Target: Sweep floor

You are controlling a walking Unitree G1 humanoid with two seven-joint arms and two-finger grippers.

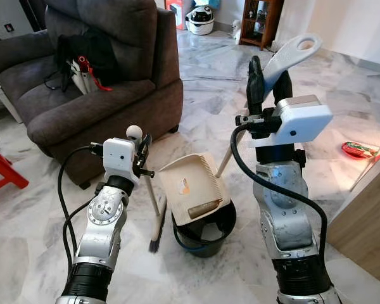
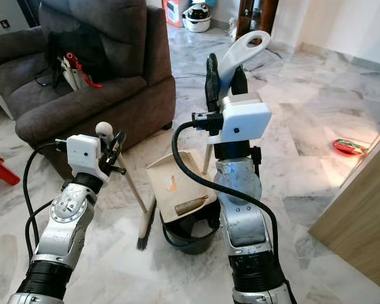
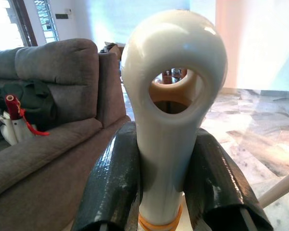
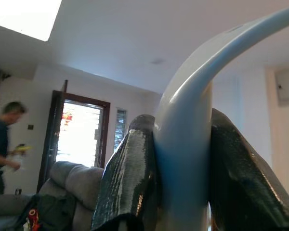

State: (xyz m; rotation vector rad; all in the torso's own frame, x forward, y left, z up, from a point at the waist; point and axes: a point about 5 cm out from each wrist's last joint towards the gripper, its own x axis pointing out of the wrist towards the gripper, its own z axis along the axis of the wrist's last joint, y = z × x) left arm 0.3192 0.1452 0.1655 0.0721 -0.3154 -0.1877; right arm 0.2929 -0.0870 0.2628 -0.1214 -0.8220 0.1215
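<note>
Left gripper (image 1: pixel 141 147) fingers clamped on the rounded top of the broom handle (image 1: pixel 153 196), bristles down on the marble floor (image 1: pixel 202 107) beside a black bucket (image 1: pixel 204 234). Right gripper (image 1: pixel 267 75) fingers clamped on the dustpan handle (image 1: pixel 292 53), dustpan (image 1: pixel 191 187) tilted over the bucket, a brownish moulded part near its lower edge

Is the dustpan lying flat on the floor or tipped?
Tipped: the dustpan slants over the black bucket, with a brownish moulded part at its lower edge.
</note>
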